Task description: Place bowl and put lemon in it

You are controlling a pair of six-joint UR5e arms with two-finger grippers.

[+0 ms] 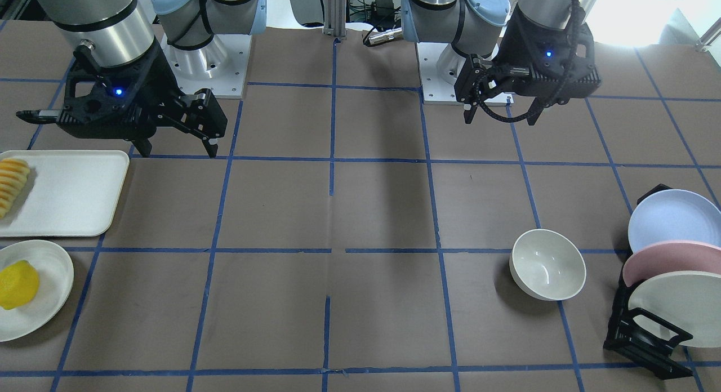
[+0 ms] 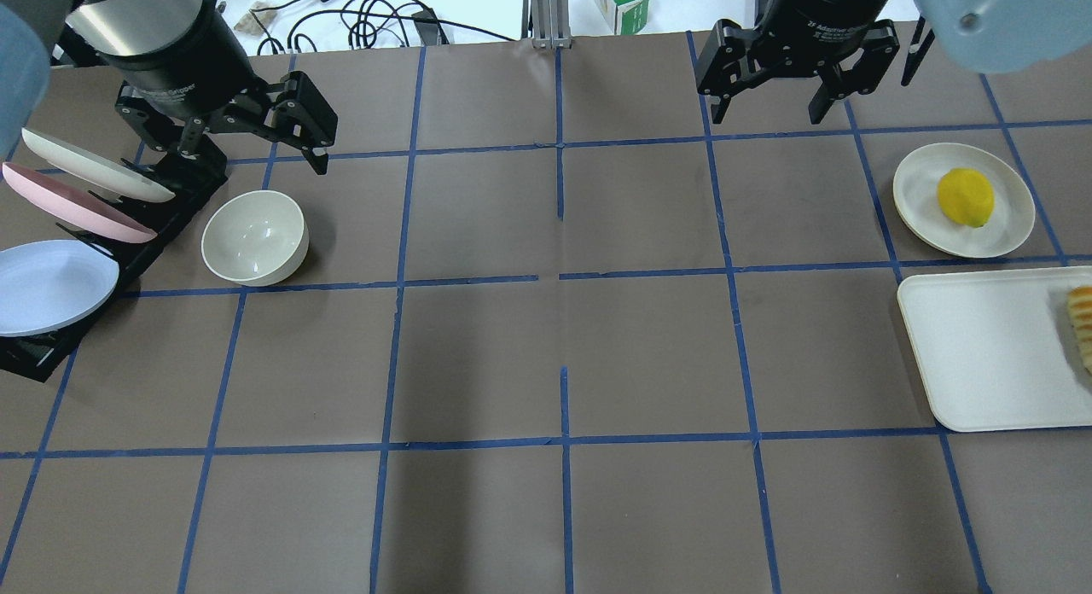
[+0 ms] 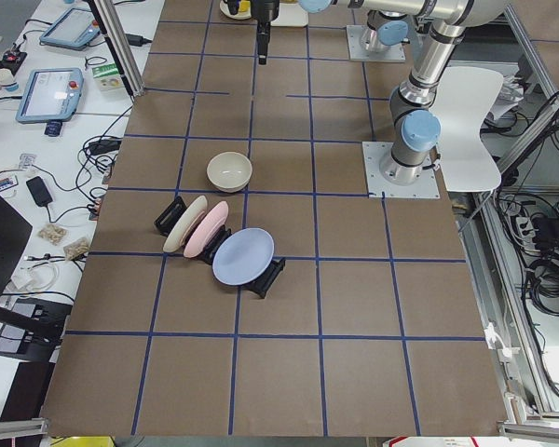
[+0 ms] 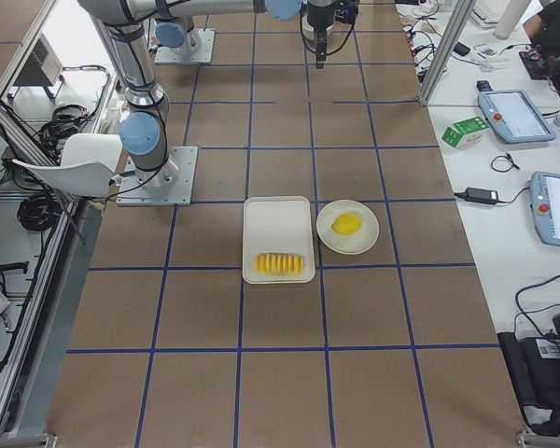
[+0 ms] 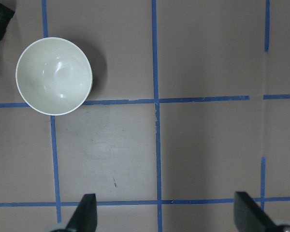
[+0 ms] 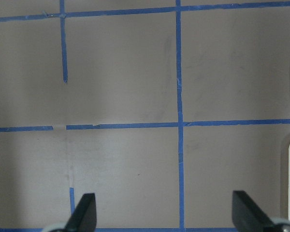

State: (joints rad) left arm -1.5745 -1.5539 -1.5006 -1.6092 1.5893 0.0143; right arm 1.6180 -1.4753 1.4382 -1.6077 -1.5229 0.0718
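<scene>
- Your left hand [image 2: 252,150] hangs over the far left of the worktop [image 2: 554,363], fingers spread wide, gripping nothing.
- In the left wrist view you see the fingertips [image 5: 87,212] well apart, with bare worktop and blue tape [image 5: 156,145] between them.
- The bowl [image 2: 254,237] sits upright, mouth up, on the left side of the worktop, a bit nearer than the left hand and not touching it.
- The bowl is just to the right of the black dish rack [image 2: 171,210], with a small gap between them.
- The rack holds three plates on edge: off-white [image 2: 94,171], pink [image 2: 68,208] and pale blue [image 2: 51,285].
- Your right hand [image 2: 766,107] hangs over the far right of the worktop, fingers apart, holding nothing.
- The lemon [image 2: 965,197] lies on a shallow off-white plate [image 2: 917,171] at far right, to the right of the right hand and apart from it.
- A white tray [image 2: 981,355] lies just on the near side of that plate, with a yellow-brown ridged bread roll at its right edge.
- The lemon and the bowl are well apart, on opposite sides of the worktop.
</scene>
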